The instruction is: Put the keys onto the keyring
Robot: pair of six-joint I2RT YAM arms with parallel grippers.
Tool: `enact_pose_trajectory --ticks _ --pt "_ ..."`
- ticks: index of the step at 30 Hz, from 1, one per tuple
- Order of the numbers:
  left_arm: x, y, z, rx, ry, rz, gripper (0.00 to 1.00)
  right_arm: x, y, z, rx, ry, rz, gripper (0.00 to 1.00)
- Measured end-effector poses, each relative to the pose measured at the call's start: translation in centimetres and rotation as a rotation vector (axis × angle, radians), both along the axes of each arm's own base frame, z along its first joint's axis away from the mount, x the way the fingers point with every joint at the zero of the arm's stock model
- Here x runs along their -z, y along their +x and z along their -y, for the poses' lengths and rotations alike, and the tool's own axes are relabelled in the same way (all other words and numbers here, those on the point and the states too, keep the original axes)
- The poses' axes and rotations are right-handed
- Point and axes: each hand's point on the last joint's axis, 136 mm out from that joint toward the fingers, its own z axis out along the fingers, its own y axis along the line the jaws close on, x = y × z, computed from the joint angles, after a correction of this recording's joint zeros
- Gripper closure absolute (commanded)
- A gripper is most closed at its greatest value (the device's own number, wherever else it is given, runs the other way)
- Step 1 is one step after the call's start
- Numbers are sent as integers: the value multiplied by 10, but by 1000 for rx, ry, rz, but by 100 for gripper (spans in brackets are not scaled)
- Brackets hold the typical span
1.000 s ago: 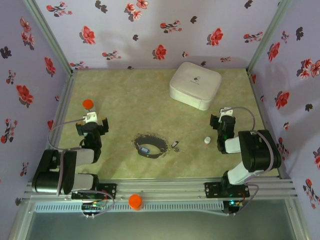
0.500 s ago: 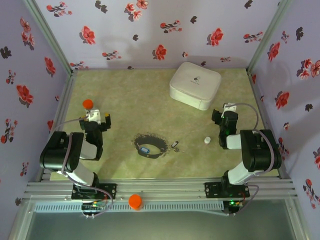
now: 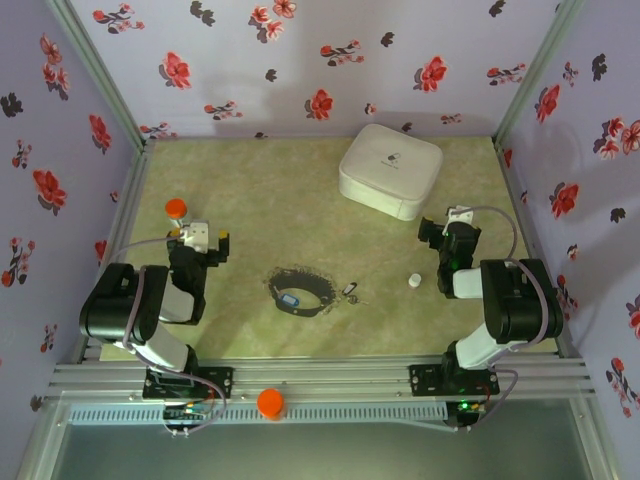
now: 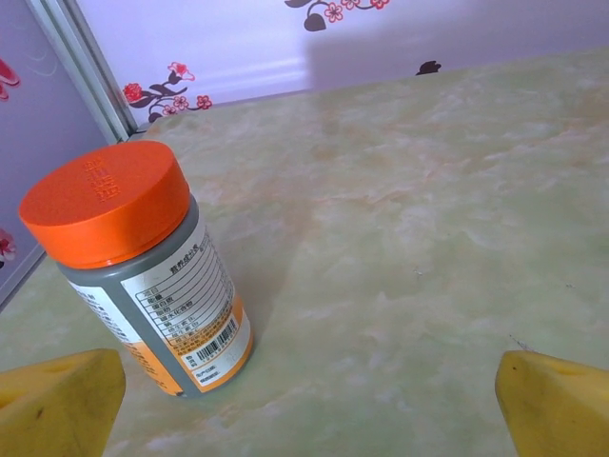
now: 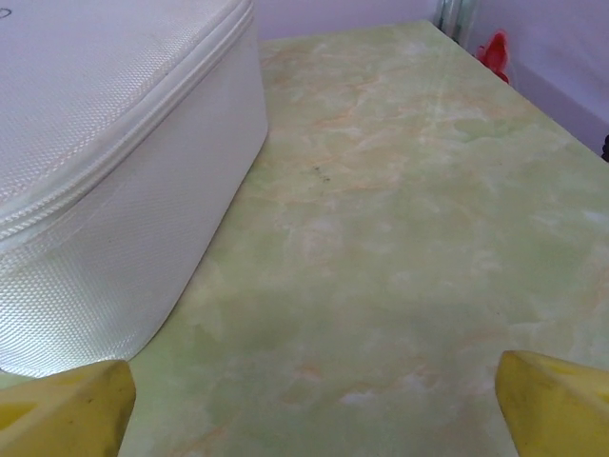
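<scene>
Your left tool [image 3: 200, 237] and right tool [image 3: 447, 228] both stand spread wide and empty, one well to the left of the keyring [image 3: 298, 289] and the other well to its right, so the step in hand looks like the first approach. The blue key [image 3: 291, 300] lies inside the keyring, close to its near rim. The black-and-silver key [image 3: 350, 291] lies on the table [image 3: 250, 200] just right of the keyring, outside it. Consider taking the outside key first with the right tool, since it sits on that side and is free of the rim. Come down steeply, narrow the jaws before contact, and pinch the key by its head so the other end stays free. Mind the cylinder [image 3: 414, 281] farther right of the keyring, and pass over it rather than through it. Bring the left tool in to pin the keyring flat, steering away from the bottle [image 4: 143, 276] far left of the keyring. The keys are tiny, so expect slips on the smooth table.
</scene>
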Motion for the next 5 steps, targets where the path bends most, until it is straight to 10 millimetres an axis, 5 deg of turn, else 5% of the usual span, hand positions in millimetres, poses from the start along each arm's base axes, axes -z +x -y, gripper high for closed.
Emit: enact_pose_trajectory --ticks 5 --pt "-1 8 -3 -8 -1 -16 0 0 0 0 0 0 -2 1"
